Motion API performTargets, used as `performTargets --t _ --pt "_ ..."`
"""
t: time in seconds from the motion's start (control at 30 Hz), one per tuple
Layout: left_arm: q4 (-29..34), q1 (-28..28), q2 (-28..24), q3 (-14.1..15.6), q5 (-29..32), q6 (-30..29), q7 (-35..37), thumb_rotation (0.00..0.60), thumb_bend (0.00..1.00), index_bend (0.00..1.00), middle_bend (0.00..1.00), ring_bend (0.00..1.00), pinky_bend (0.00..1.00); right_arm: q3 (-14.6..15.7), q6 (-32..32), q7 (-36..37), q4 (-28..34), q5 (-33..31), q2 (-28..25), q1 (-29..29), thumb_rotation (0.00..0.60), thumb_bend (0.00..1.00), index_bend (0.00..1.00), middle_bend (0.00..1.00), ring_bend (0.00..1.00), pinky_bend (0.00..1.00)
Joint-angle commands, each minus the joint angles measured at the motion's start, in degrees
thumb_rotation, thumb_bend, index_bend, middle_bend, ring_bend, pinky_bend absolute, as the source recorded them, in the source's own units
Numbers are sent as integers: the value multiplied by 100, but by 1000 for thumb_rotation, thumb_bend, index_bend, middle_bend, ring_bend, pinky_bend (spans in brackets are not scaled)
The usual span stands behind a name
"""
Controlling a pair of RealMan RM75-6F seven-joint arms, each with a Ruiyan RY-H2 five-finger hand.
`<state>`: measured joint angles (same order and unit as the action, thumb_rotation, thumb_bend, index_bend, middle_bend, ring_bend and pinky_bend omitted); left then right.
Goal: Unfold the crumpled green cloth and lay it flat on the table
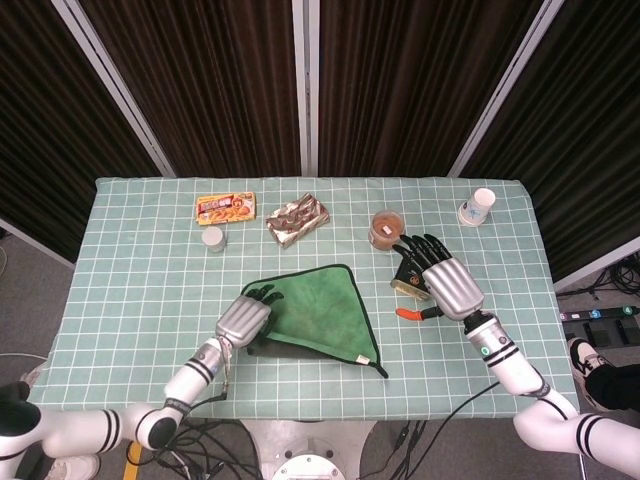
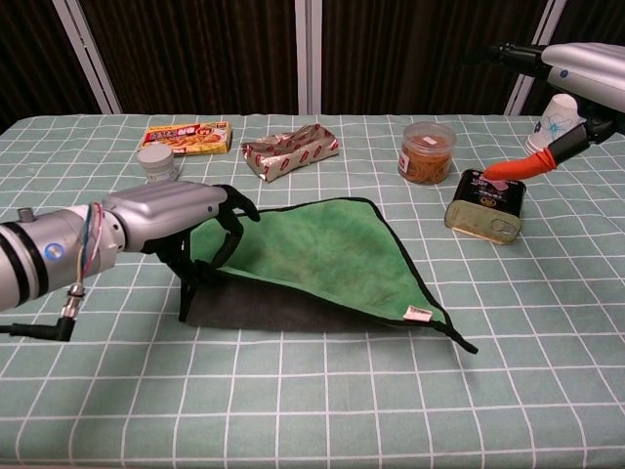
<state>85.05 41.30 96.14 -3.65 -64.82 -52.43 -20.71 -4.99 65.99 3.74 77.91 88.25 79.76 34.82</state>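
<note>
The green cloth (image 1: 318, 306) with black trim lies mid-table, folded into a rough triangle, with a white tag near its front right corner (image 2: 415, 314). My left hand (image 1: 245, 320) grips the cloth's left edge and holds it raised off the table (image 2: 172, 213). A dark underside shows in shadow beneath the lifted edge. My right hand (image 1: 447, 284) hovers to the right of the cloth, fingers spread and holding nothing. In the chest view the right hand (image 2: 582, 66) sits high at the right edge, its orange-tipped thumb hanging over a tin.
An olive tin (image 2: 483, 205) sits under my right hand. Behind it are a clear tub of brown contents (image 1: 386, 229) and a paper cup (image 1: 480, 206). At the back left stand a snack box (image 1: 225, 207), a small white jar (image 1: 212, 237) and a foil packet (image 1: 297, 217).
</note>
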Motion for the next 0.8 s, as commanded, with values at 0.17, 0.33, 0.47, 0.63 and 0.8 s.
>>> performTargets --t 0.17,0.33,0.47,0.63,0.8 --pt "736 -252 -244 363 -215 -255 -249 600 311 678 185 44 157 3 27 -44 93 18 -51 -23 358 0 55 0 0 0" --pt "992 -323 -274 469 -188 -251 -314 600 311 675 185 44 157 37 19 -103 165 33 -94 -50 355 0 55 0 0 0" --pt "1109 -341 -289 528 -119 -159 -312 600 305 663 185 44 157 51 -2 -119 190 40 -105 -53 354 0 55 0 0 0" --pt "1287 -293 -350 594 47 90 -309 600 235 563 185 44 158 59 -11 -130 187 49 -99 -59 355 0 55 0 0 0" --pt "1400 -194 -405 614 187 274 -403 599 129 397 172 44 158 55 -8 -127 179 52 -93 -63 348 0 55 0 0 0"
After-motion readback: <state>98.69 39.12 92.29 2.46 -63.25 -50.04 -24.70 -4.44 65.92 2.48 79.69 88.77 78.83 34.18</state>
